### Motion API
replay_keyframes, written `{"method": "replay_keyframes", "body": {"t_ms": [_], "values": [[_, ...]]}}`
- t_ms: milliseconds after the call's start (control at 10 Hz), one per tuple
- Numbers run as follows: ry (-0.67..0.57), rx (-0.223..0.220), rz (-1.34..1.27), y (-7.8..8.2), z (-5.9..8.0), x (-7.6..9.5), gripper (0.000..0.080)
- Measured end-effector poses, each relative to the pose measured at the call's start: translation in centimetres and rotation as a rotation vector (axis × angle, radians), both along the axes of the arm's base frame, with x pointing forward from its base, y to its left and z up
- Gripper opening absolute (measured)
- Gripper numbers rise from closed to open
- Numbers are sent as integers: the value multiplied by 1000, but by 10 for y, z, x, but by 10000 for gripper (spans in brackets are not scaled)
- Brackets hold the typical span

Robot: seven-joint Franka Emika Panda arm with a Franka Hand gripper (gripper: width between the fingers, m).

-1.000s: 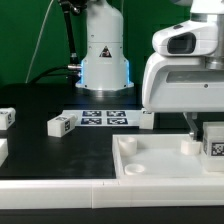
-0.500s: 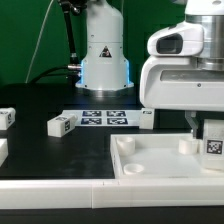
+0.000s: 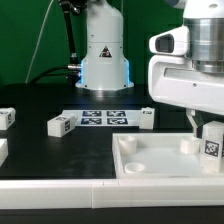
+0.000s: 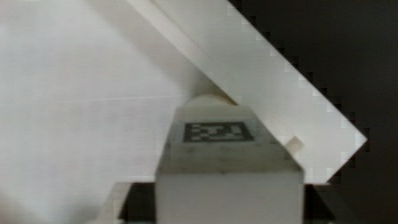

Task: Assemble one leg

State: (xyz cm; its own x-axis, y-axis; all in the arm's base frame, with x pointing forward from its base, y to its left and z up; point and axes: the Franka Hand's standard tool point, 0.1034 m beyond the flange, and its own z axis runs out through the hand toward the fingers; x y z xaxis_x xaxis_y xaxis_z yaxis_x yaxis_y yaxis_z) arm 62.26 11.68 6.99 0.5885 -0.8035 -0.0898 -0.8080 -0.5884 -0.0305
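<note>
My gripper (image 3: 207, 128) is at the exterior view's right, shut on a leg (image 3: 213, 141), a small white block with a black-and-white tag. It holds the leg upright over the near right corner of the large white tray-like piece (image 3: 160, 165). In the wrist view the leg (image 4: 222, 150) fills the space between the dark fingers (image 4: 143, 203), tag facing the camera, with the tray's white surface (image 4: 89, 90) and its rim (image 4: 249, 70) beyond it. Whether the leg touches the tray is hidden.
Other legs lie on the black table: one (image 3: 61, 124) left of the marker board (image 3: 105, 117), one (image 3: 147, 118) at its right end, two (image 3: 5, 117) (image 3: 2, 150) at the left edge. The arm's base (image 3: 104, 60) stands behind.
The hand has turned in place, with the leg still in its grip. The loose legs have not moved.
</note>
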Motion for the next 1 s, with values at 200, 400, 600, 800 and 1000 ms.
{"method": "replay_keyframes", "body": {"t_ms": [200,400,600,800,1000], "values": [[10,-11,-252,1,1,0,292],[12,-20,-503,1,1,0,292],[24,-18,-648,1,1,0,292],[36,-10,-734,0,1,0,292],[45,-9,-833,0,1,1,292]]}}
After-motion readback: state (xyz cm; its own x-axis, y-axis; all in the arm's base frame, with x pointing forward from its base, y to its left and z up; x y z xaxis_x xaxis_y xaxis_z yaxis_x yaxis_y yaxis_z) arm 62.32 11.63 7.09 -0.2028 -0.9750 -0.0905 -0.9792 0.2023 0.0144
